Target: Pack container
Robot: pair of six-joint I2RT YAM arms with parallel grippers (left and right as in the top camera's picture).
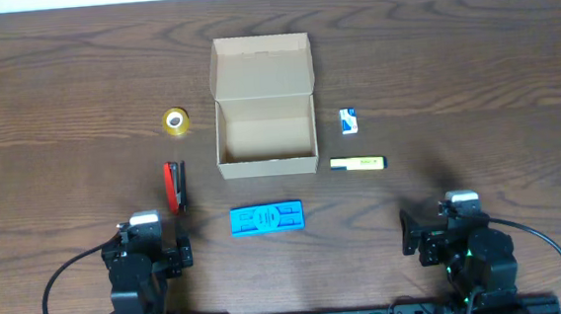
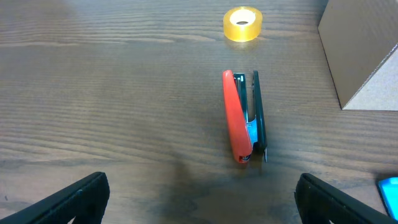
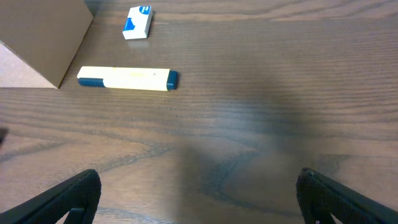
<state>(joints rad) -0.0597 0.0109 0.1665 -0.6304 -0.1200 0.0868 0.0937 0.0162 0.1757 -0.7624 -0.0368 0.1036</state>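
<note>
As seen from overhead, container [image 1: 266, 128] in the middle of the worktop, a little toward the far edge. Stands open, with flap lid folded back toward the far edge and bare cardboard floor in sight.

To its right, near but apart, a small white and blue packet [image 1: 348, 121]. Nearer the front edge, a yellow highlighter [image 1: 357, 163], lying parallel to the front edge, close to the front right corner of the box without touching.

To the left, a yellow tape roll [image 1: 175, 122], lying flat, apart from the box. Toward the front left, a red stapler [image 1: 175, 186], lying on its side, lengthwise from front to far edge. In front of the box, apart from it, a flat blue item [image 1: 266, 218].

At the front edge toward the left corner, left gripper [image 2: 199, 202], fingers spread wide, holding nothing, with the stapler just ahead. Toward the right corner, right gripper [image 3: 199, 202], likewise spread wide, gripping nothing.
</note>
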